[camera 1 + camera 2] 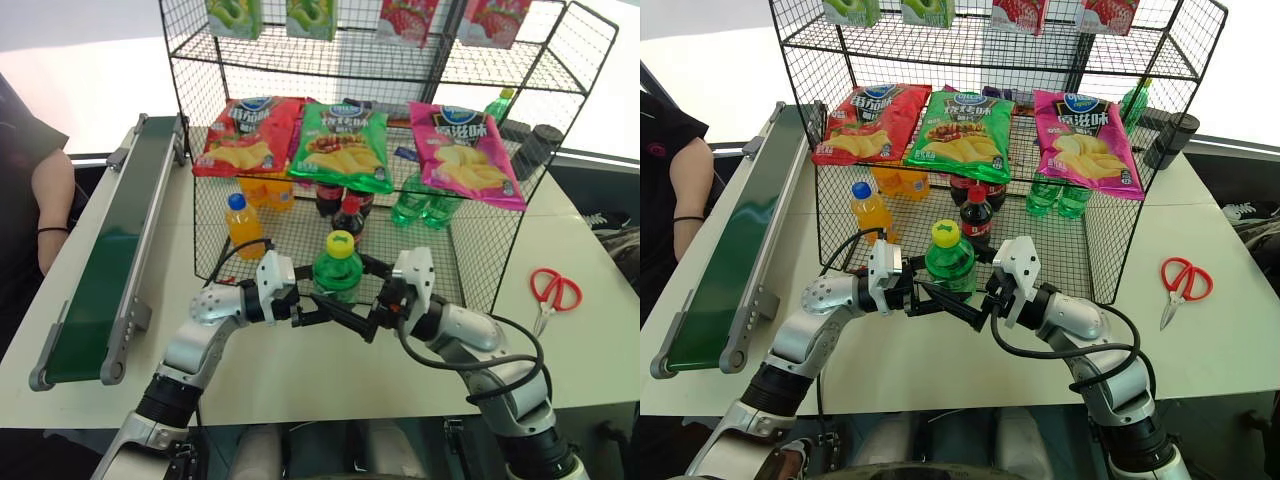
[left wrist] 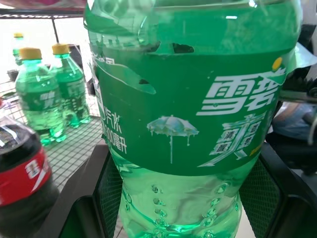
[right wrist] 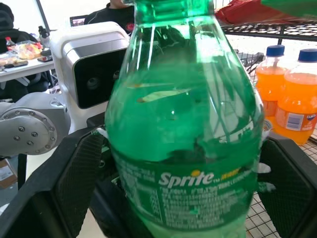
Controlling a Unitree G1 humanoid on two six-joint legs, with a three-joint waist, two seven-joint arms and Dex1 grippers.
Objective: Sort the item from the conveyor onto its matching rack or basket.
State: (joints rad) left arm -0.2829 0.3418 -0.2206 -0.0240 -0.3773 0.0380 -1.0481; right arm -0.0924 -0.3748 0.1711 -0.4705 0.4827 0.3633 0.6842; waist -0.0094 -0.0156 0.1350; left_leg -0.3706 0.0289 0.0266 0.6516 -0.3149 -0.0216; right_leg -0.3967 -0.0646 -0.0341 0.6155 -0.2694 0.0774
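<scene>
The item, a clear-green soda bottle [image 1: 338, 272] with a yellow cap, is held upright well above the table, in front of the rack's [image 1: 487, 250] lowest wire basket. My left gripper [image 1: 322, 303] reaches in from the left and is shut on the bottle's lower body [image 2: 173, 148]; its pads press both sides. My right gripper [image 1: 357, 308] comes from the right and stands open around the same bottle [image 3: 183, 148], its fingers [image 3: 79, 183] a little off the plastic. The dark-green conveyor [image 1: 100, 265] runs along the table's left side with nothing on its belt.
The basket holds orange-drink bottles [image 1: 243, 222], cola bottles [image 1: 348, 215] and green bottles [image 1: 425, 205]. Chip bags [image 1: 345, 145] lie on the tier above. Red scissors [image 1: 553, 290] rest on the table at the right. A person's arm [image 1: 45, 205] is beside the conveyor.
</scene>
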